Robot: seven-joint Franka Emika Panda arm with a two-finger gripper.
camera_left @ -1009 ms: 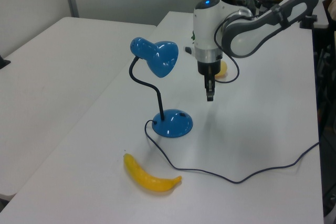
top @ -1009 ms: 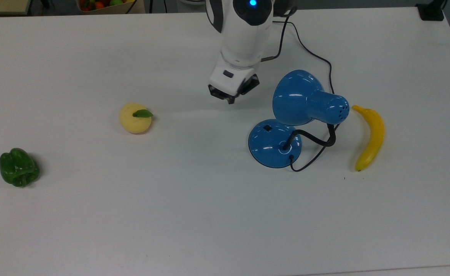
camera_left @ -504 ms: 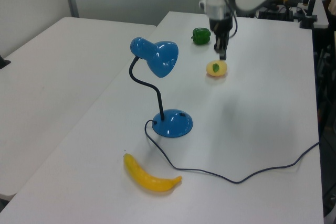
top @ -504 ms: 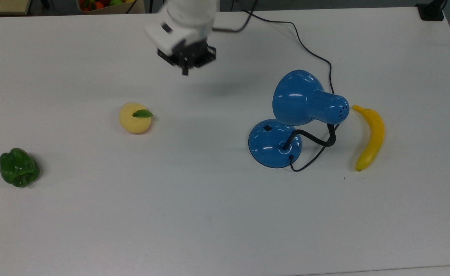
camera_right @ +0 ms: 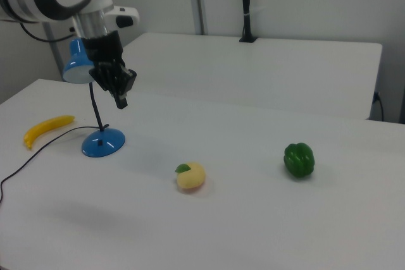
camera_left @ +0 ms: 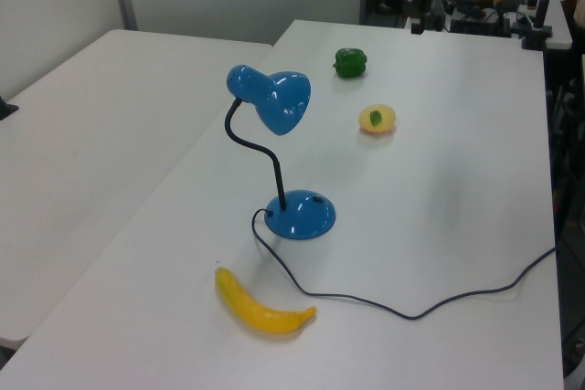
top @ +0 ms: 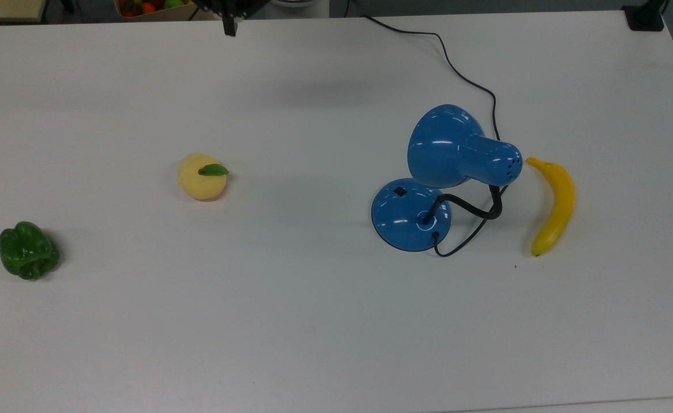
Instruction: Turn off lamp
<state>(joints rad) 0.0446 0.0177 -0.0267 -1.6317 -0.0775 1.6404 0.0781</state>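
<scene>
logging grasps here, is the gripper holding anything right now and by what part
Nothing is held. The gripper hangs in the air, empty, apart from the lamp, which stands on the table.

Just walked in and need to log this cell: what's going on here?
A Franka arm is working a white table with a blue lamp on it. The gripper hangs in the air, touching nothing, apart from the lamp and its base switch. A banana lies beside the lamp; a yellow fruit and a green pepper sit farther off. No glow is visible from the shade.
</scene>
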